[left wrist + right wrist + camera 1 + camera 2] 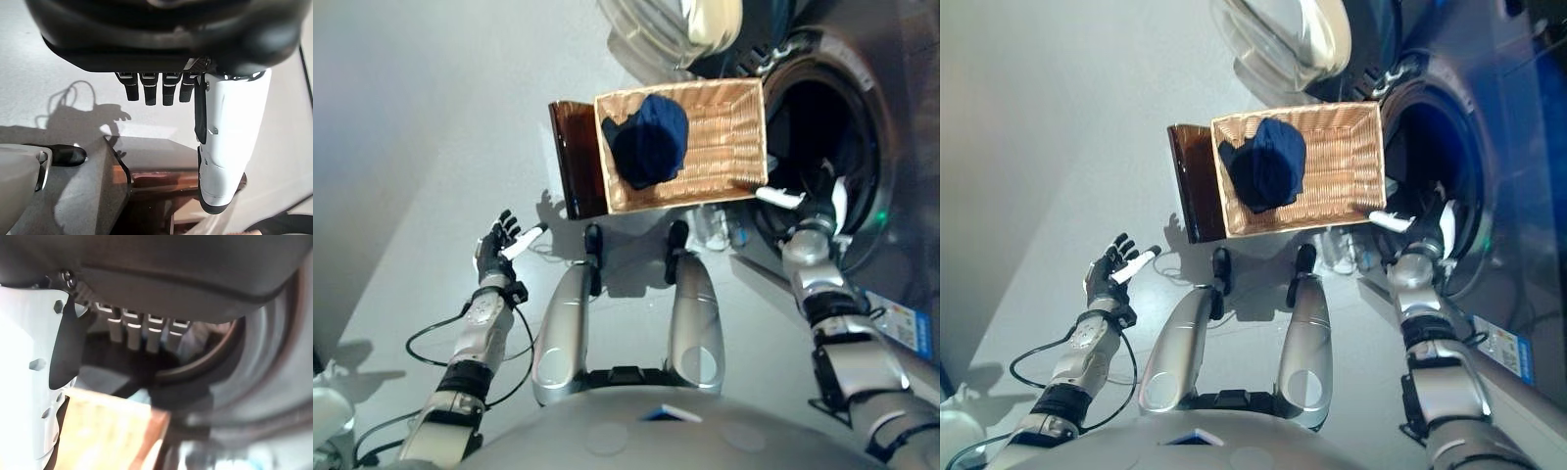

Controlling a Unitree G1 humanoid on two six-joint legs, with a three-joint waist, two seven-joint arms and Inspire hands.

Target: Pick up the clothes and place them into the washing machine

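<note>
A dark blue garment (pixel 649 140) lies bundled in the left part of a wicker basket (pixel 729 147) that stands on a brown stool (pixel 576 157). Right of the basket gapes the washing machine's round drum opening (pixel 822 147). My right hand (pixel 813 211) hovers at the drum's lower rim, beside the basket's near right corner, its fingers (pixel 146 330) straight and holding nothing. My left hand (pixel 497 245) hangs over the floor to the lower left of the stool, fingers (pixel 154 90) straight and empty.
The washer's glass door (pixel 671 29) stands swung open behind the basket. Grey floor (pixel 431 127) spreads to the left. The stool's glossy brown top (pixel 146 166) shows past my left hand.
</note>
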